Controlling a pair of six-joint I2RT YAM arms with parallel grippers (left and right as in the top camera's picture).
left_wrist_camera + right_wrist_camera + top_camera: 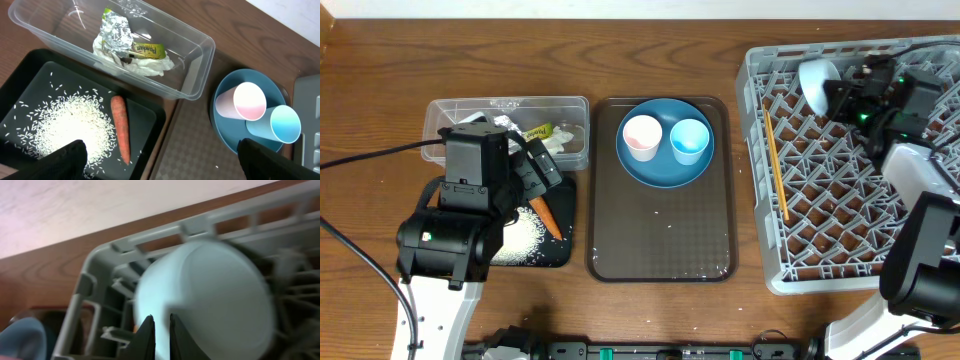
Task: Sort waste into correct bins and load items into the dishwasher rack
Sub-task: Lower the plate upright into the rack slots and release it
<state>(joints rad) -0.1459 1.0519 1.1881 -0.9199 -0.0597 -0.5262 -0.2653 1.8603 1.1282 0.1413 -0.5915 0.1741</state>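
My left gripper [542, 168] [162, 160] is open and empty, hanging over the black bin [560, 255] [20, 95]. That bin holds an orange carrot [548, 218] [120, 127] and loose rice [525, 235] [70, 125]. Foil [116, 35] and tissue [150, 65] lie in the clear bin [445, 115] [195, 75]. The blue plate [665, 172] [227, 135] carries a pink cup [642, 136] [242, 102] and a light blue cup [689, 140] [282, 125]. A white bowl [817, 78] [210, 300] lies in the rack's [752, 150] [165, 235] far-left corner. My right gripper [838, 95] [161, 330] is shut right beside it. Chopsticks [775, 165] rest in the rack.
The brown serving tray [660, 240] [185, 145] sits between the bins and the rack, with the plate at its far end. The wooden table runs along the rack's far side, and a pale wall shows behind it in the right wrist view.
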